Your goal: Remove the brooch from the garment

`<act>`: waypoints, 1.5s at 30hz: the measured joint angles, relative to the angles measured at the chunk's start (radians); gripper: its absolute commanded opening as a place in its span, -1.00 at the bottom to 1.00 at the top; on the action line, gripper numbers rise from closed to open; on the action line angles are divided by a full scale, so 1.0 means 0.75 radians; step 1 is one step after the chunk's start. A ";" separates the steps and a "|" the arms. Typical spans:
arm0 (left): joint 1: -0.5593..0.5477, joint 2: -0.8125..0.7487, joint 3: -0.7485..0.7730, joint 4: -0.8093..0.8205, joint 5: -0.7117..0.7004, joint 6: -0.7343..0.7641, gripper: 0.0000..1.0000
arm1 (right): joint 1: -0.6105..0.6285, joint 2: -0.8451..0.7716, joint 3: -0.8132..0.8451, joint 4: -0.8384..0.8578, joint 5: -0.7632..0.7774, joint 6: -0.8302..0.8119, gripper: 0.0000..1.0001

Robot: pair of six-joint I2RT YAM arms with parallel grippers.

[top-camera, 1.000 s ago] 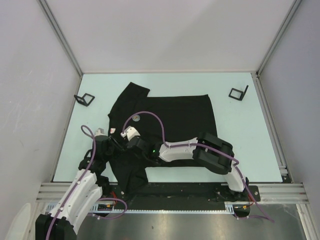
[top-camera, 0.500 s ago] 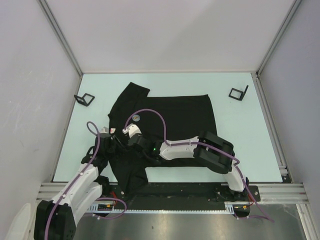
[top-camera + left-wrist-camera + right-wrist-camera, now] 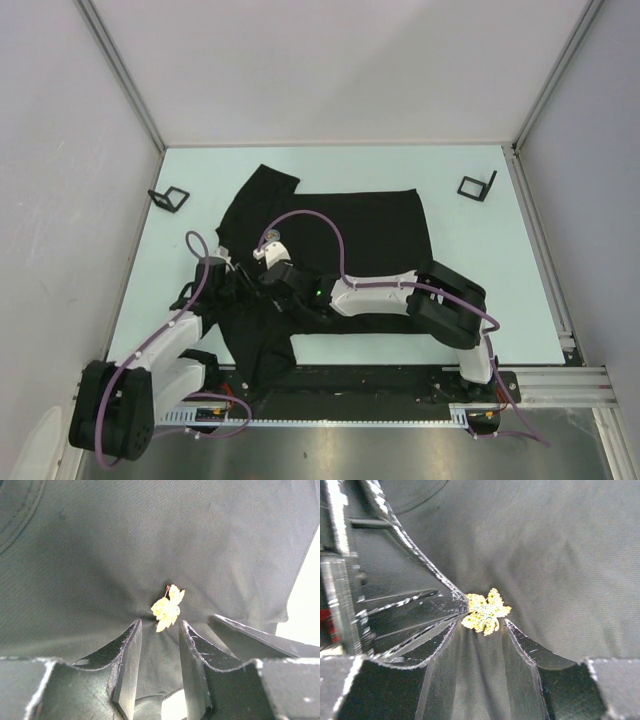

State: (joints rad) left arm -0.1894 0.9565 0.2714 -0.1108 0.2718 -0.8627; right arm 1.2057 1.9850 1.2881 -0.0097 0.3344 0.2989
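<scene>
The garment (image 3: 360,225), a black T-shirt, lies spread on the pale green table (image 3: 480,280). The brooch (image 3: 167,609), a small yellow leaf, is pinned to it; in the right wrist view the brooch (image 3: 485,611) sits just past the fingertips. My left gripper (image 3: 160,624) is open, its tips held just above the cloth, short of the brooch. My right gripper (image 3: 482,625) is open too and straddles a ridge of cloth just below the brooch. In the top view the left gripper (image 3: 238,284) and right gripper (image 3: 262,282) meet over the shirt's left part and hide the brooch.
Two small black wire stands rest on the table, one at the far left (image 3: 168,198) and one at the far right (image 3: 477,186). Grey walls close in the table on three sides. A purple cable (image 3: 300,215) loops above the shirt.
My left arm has shifted a little to the right, keeping its gripper over the shirt next to the right one. The right arm's wrist edged away a little and its elbow moved right.
</scene>
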 measured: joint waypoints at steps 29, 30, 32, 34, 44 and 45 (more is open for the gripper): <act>0.003 0.271 0.001 0.294 0.110 -0.023 -0.20 | -0.069 -0.034 -0.039 0.020 -0.049 0.018 -0.08; 0.004 0.272 0.001 0.296 0.112 -0.026 -0.20 | -0.070 -0.034 -0.040 0.020 -0.050 0.018 -0.08; 0.004 0.272 0.001 0.298 0.120 -0.027 -0.19 | -0.071 -0.034 -0.040 0.020 -0.049 0.017 -0.08; 0.005 0.268 0.000 0.299 0.123 -0.027 -0.17 | -0.071 -0.034 -0.040 0.020 -0.049 0.011 -0.10; 0.012 0.228 -0.023 0.311 0.137 -0.055 -0.24 | -0.049 -0.027 -0.054 0.043 -0.039 -0.026 -0.37; 0.012 0.226 -0.023 0.322 0.149 -0.066 -0.26 | -0.047 -0.027 -0.064 0.054 -0.048 -0.026 -0.38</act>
State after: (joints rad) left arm -0.1802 1.1263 0.2539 0.1310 0.3832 -0.9119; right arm 1.1702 1.9648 1.2404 0.0311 0.2981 0.2790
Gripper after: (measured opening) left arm 0.400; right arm 0.326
